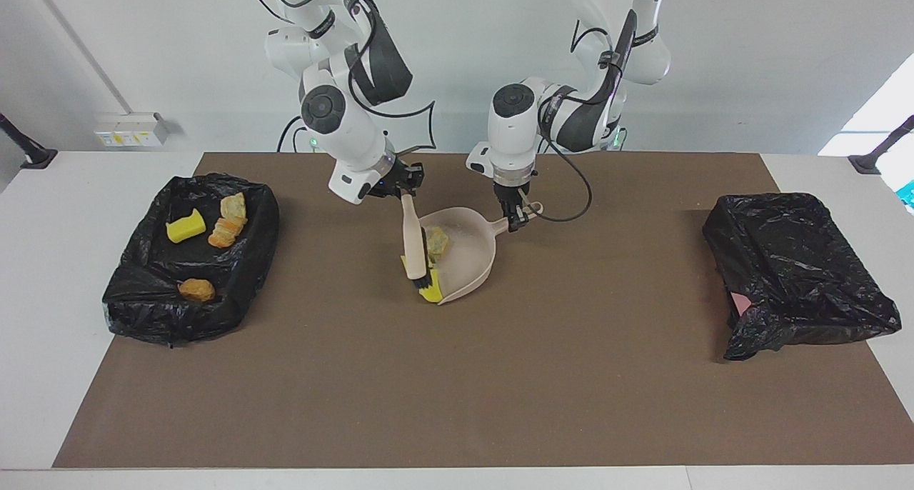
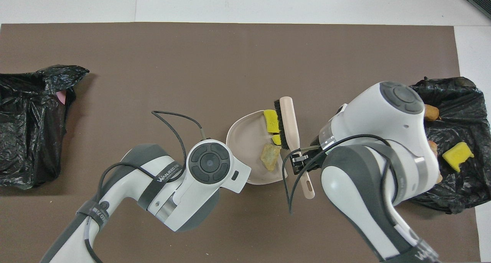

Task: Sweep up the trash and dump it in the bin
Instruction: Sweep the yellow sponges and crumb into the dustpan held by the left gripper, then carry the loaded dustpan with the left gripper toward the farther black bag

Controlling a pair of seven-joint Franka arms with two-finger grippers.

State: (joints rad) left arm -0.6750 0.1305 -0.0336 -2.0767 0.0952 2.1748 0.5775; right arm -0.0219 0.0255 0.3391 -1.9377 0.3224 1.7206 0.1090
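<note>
Right hand [image 1: 398, 187] grips brush [image 1: 413, 243]; left hand [image 1: 515, 221] grips dustpan [image 1: 468, 261] holding trash [image 1: 437, 241].

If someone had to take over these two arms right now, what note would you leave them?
Right gripper: shut on the brush, bristles at the dustpan's mouth.
Left gripper: shut on the dustpan handle.
Three trash lumps lie in the pan or at its lip.
Four lumps sit in the open bin at the right arm's end.
Left: lift the pan and tip it into a bin.
</note>
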